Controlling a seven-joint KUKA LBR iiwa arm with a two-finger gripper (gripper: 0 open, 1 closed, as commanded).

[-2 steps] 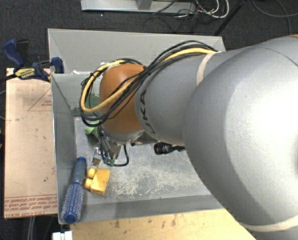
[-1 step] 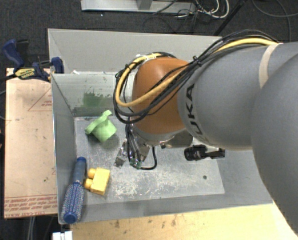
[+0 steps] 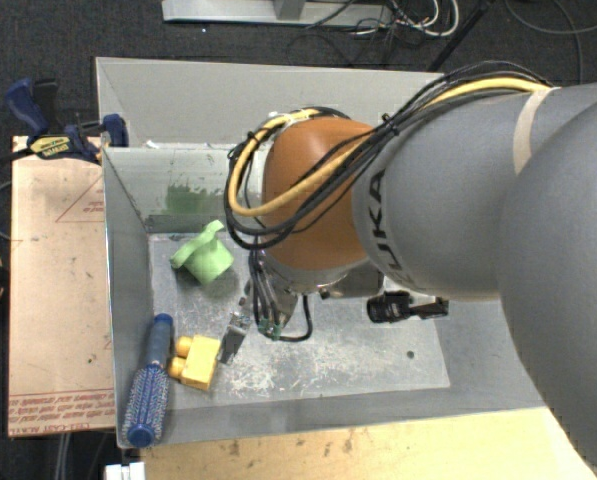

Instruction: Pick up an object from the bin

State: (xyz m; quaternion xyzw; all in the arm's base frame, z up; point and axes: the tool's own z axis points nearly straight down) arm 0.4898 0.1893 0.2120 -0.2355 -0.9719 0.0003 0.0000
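A scratched grey bin [image 3: 378, 363] is set amid dark carpet [image 3: 38, 28]; the hand [image 3: 233, 340], mostly hidden under the arm [image 3: 458, 198], is seen beside a yellow block [image 3: 196, 360] at lower left, its state not being discernible.

Grey metal bin [image 3: 363, 366] carrying three loose things on scuffed floor. Green lumpy piece [image 3: 204, 257] lying near back-left corner. Blue brush [image 3: 149, 386] lying along left wall, toward front. Yellow block [image 3: 197, 360] sitting just beside brush.
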